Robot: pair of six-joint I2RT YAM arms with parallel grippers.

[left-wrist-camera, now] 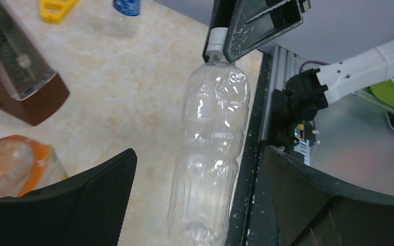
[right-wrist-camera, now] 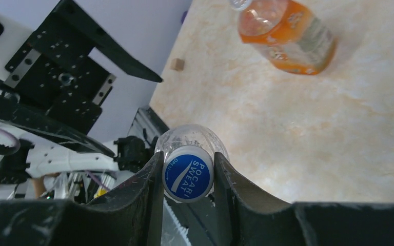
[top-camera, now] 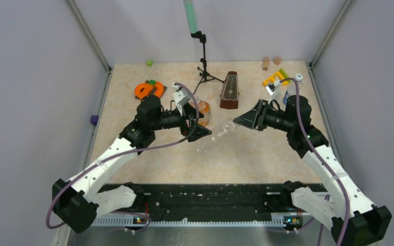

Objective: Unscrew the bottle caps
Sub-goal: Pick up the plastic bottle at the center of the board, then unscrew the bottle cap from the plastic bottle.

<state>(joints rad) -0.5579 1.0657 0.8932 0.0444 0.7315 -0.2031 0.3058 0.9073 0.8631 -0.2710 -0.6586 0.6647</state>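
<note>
Between the two arms, near the middle of the table, the clear bottle is seen at a slant, its neck turned toward the right arm and its base toward the left. Its blue-topped cap, white at the side, is pinched between the fingers of the right gripper, which are closed against it on both sides. The left gripper is spread wide around the bottle's lower body. A gap is seen on each side, so the bottle is not gripped by it. Whether the base rests on the table cannot be told. The squat orange bottle is stood just behind the left gripper, and the brown metronome is placed farther back. A standing bottle with a white cap is seen near the far right corner, beside a yellow piece.
</note>
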